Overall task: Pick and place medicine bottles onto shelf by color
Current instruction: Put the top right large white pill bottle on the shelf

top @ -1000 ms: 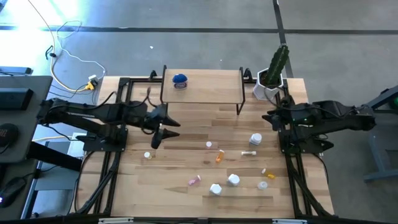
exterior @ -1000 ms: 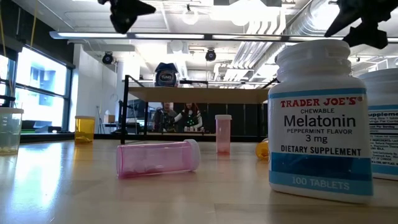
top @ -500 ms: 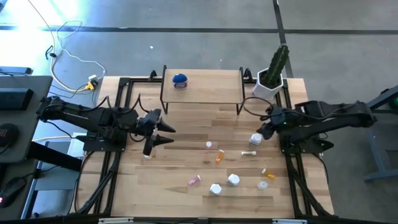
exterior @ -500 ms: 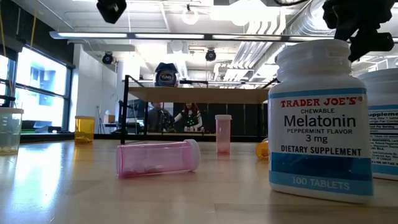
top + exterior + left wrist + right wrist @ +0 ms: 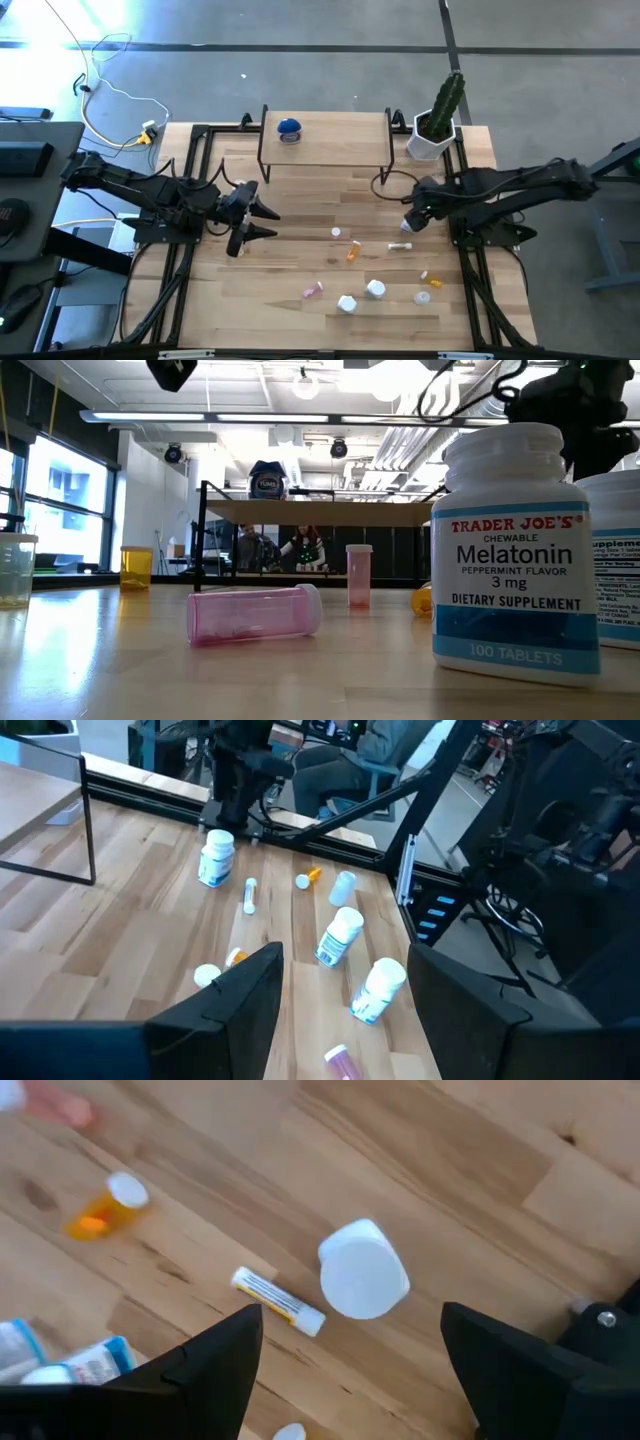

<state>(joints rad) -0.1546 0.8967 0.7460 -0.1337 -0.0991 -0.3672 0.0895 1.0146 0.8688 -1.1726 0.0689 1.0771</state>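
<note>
The right gripper [image 5: 409, 222] had come down, turning, over the last second, its jaws spreading wide, and now hung directly above a white bottle [image 5: 363, 1269] standing upright with its round cap toward the wrist camera. That read as the approach to a pick, nothing yet held. A slim white tube [image 5: 278, 1300] lay just beside the bottle (close enough to get nudged). The left gripper [image 5: 252, 222] waited over the table's left side, jaws partly open and empty. The shelf [image 5: 325, 140] carried only a blue-lidded jar [image 5: 289, 129].
</note>
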